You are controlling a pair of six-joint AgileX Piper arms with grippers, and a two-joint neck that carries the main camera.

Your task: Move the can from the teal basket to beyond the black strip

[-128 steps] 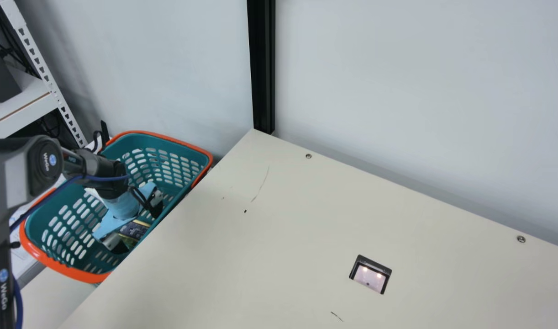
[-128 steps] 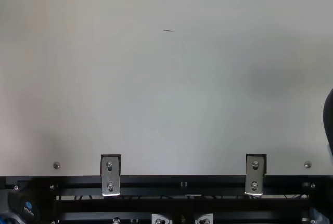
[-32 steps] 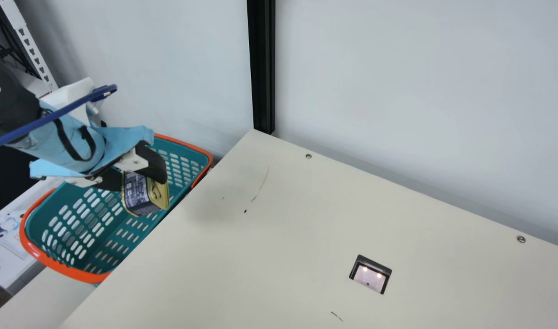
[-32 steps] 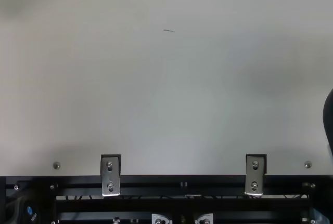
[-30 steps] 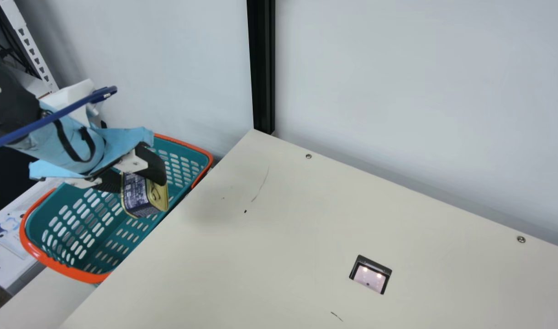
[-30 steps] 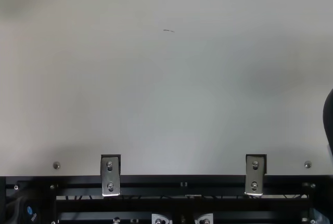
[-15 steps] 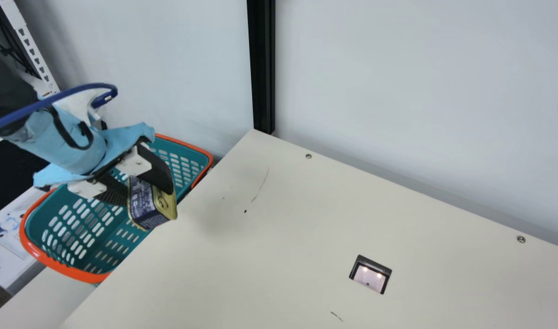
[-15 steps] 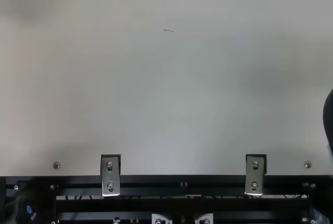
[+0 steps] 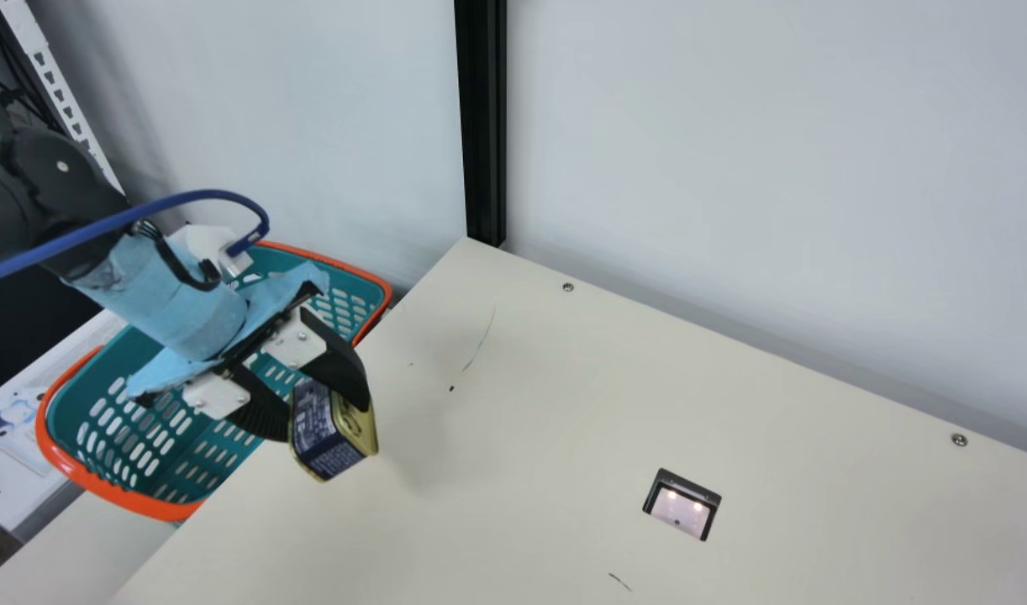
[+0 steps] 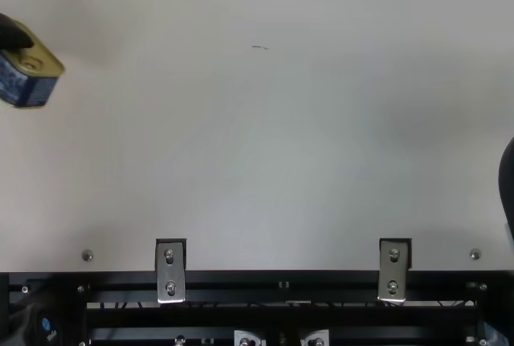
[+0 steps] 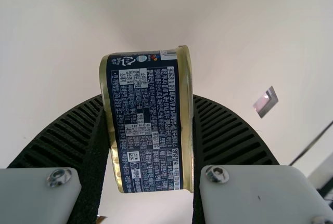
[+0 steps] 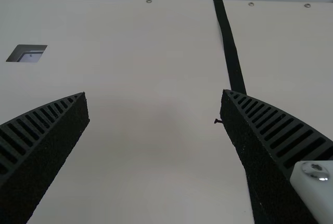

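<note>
Main view: the black left gripper (image 9: 329,420), pinching the boxy blue-and-gold can (image 9: 322,445), has swung clear of the teal plastic basket (image 9: 114,496), over the cream surface (image 9: 564,437). Right wrist view: black right gripper (image 12: 154,93) spread; long black strip (image 12: 231,52) presumably still uncrossed.

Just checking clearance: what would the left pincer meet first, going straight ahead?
Likely the cream table: the left pincer slants down towards it, and the can it holds may touch first. The gap is unclear.
</note>
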